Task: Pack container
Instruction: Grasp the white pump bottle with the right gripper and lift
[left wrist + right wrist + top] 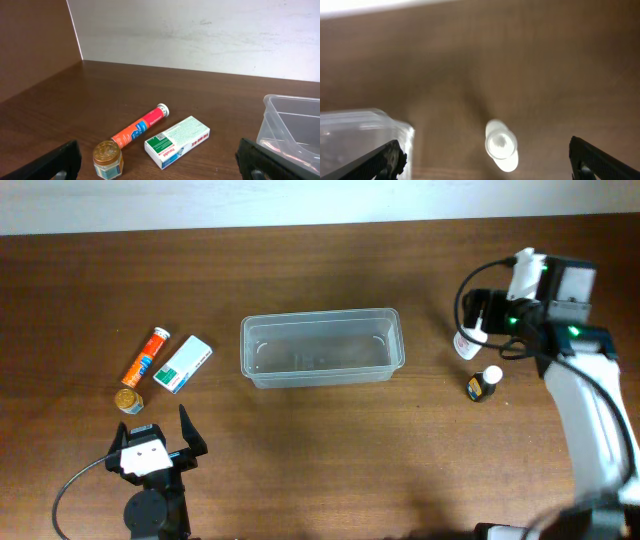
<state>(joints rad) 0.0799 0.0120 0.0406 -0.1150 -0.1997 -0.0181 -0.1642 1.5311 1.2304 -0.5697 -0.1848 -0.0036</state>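
The clear plastic container (320,348) stands mid-table with nothing in it; its corner shows in the left wrist view (292,125) and blurred in the right wrist view (360,135). My left gripper (155,442) is open and holds nothing, at the front left, short of a small gold-lidded jar (107,160), an orange tube (141,125) and a white-and-green carton (177,141). My right gripper (478,315) is open above a white bottle (501,145), which stands between its fingers in the right wrist view. A small dark bottle (484,383) stands nearby.
The jar (128,401), tube (147,356) and carton (185,363) lie left of the container. The white bottle (467,345) stands right of it. A pale wall runs along the table's far edge (200,30). A cable (75,485) trails from the left arm.
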